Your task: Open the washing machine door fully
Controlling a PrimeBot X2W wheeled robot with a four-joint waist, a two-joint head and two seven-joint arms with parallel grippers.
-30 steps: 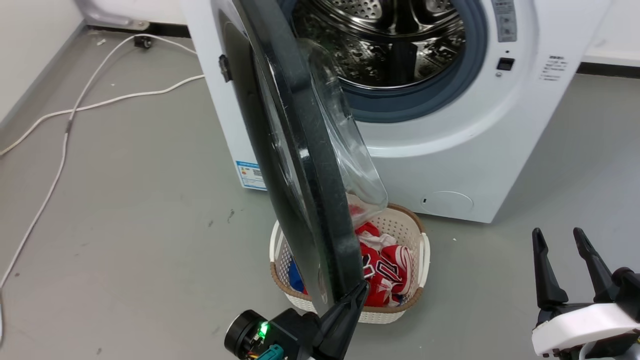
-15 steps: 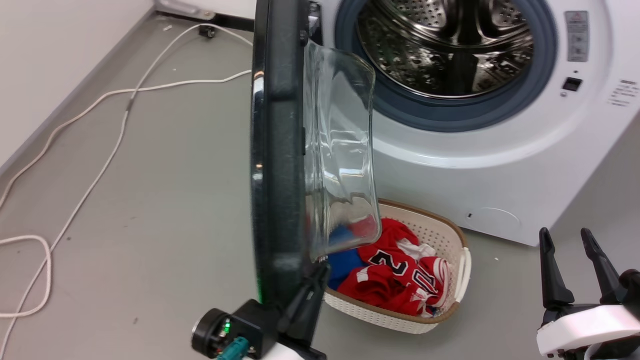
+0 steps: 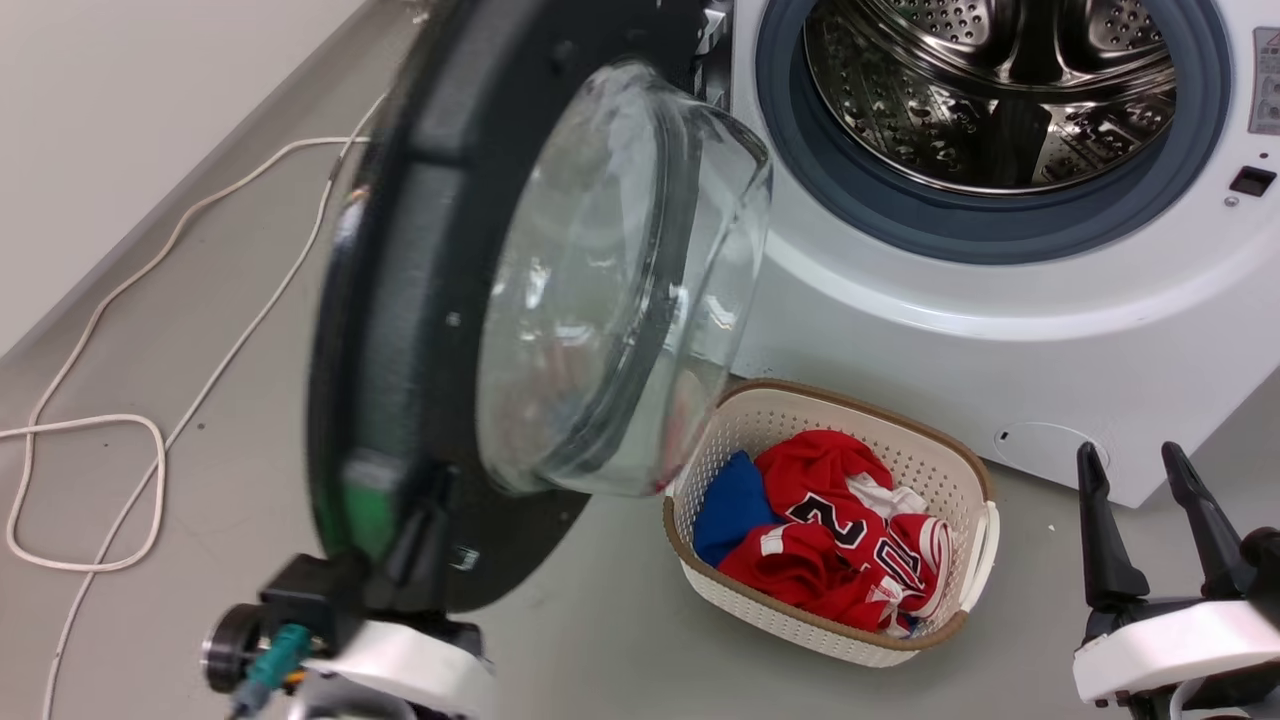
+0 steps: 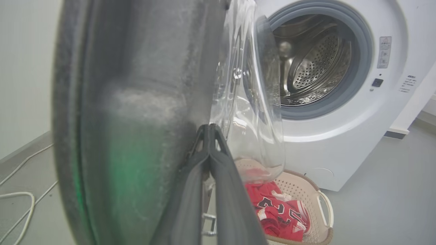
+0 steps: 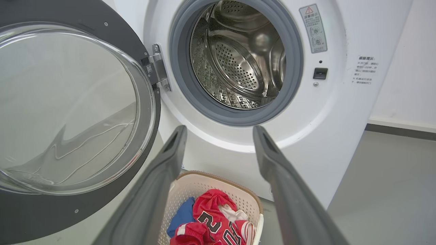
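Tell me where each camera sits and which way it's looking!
Head view: on the robot's head, looking down at the washing machine door and laundry basket; left end effector and right end effector show low.
Left wrist view: on the left arm, close beside the door, facing the steel drum; its shut fingers rise mid-bottom.
Right wrist view: on the right arm, facing the machine front; open fingers frame the basket.
Shared: both wrist views show drum, door, basket.

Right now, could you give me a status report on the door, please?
Left gripper shut, pressed to the door's inner face. Right gripper open, idle. Door swung wide, drum exposed. Laundry basket beside it, apparently not blocking.
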